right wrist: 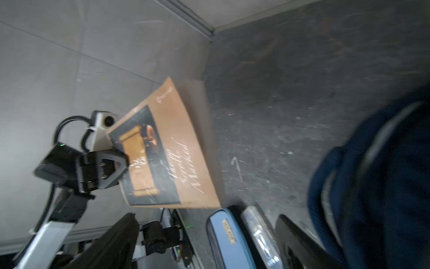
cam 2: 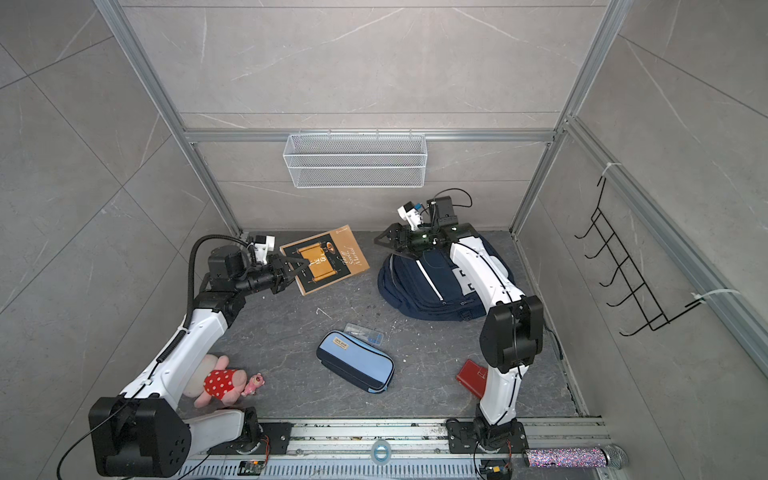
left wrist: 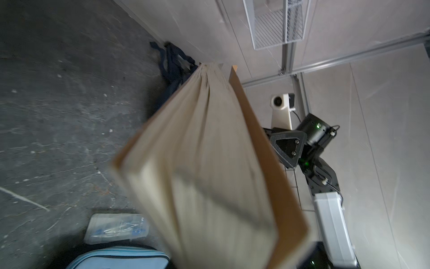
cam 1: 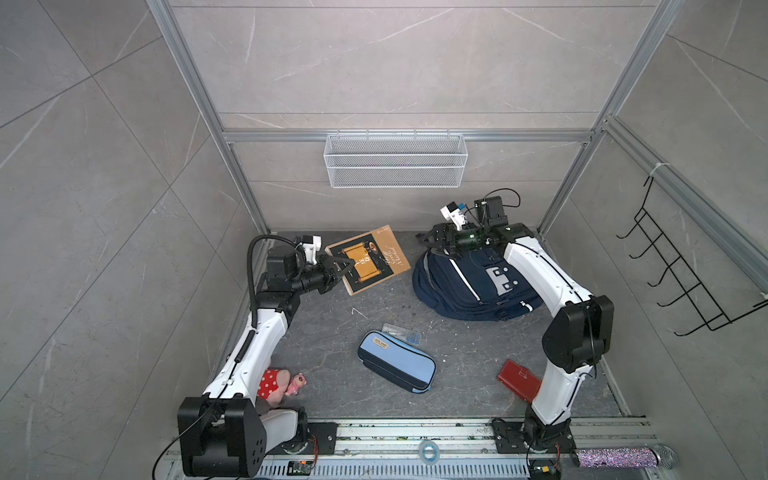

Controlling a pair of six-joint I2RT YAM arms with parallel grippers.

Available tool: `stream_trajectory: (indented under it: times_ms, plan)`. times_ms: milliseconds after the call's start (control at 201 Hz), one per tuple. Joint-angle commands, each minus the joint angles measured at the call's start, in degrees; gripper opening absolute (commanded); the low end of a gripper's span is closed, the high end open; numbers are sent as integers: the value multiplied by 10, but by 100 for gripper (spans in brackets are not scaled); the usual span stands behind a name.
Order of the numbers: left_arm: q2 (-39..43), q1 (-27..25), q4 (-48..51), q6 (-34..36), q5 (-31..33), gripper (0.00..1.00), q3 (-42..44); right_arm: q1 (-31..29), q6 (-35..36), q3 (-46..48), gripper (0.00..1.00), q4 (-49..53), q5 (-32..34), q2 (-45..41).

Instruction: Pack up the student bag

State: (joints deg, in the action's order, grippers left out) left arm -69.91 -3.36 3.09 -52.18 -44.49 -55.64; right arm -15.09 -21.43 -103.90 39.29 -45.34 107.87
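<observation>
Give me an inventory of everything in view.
student bag: one, navy, far right
book: one, brown-black, raised, just left of student bag
pencil case: one, light blue, centre
clear case: one, transparent, behind pencil case
flat case: one, red, front right
plush toy: one, pink, front left
wire basket: one, white, back wall
hook rack: one, black, right wall
microphone: one, glittery, front rail
tape roll: one, blue, front rail
left gripper: one, black, jaws shut on book
right gripper: one, black, jaws open by student bag

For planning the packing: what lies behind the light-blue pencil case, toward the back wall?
A small clear plastic box lies flat there, right beside the pencil case. The case hides its near edge.
</observation>
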Motion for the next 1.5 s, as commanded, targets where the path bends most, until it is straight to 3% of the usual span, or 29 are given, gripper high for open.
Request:
stream_trajectory:
  times_ms: [0,154,398,677,916,1026,1111,1499]
  plan:
    - [27,1,-12,26,26,0,-13,-6,88,-42,91,153,138,25]
    - [29,1,-38,10,23,0,11,-12,108,-53,84,183,217,66]
    - [26,-1,-70,-13,15,0,22,-29,168,-97,74,254,403,128]
    - [4,-14,-81,-19,13,0,8,-54,205,-159,66,267,482,205]
    - [-11,-36,-84,-20,26,0,-7,-72,207,-186,43,267,501,257]
    - [-13,-45,-84,-18,27,0,-10,-76,204,-183,23,261,511,259]
    - [-13,-52,-80,-14,29,0,-11,-78,207,-178,0,254,514,245]
    - [-31,-80,-82,12,23,0,-29,-85,220,-260,0,278,464,135]
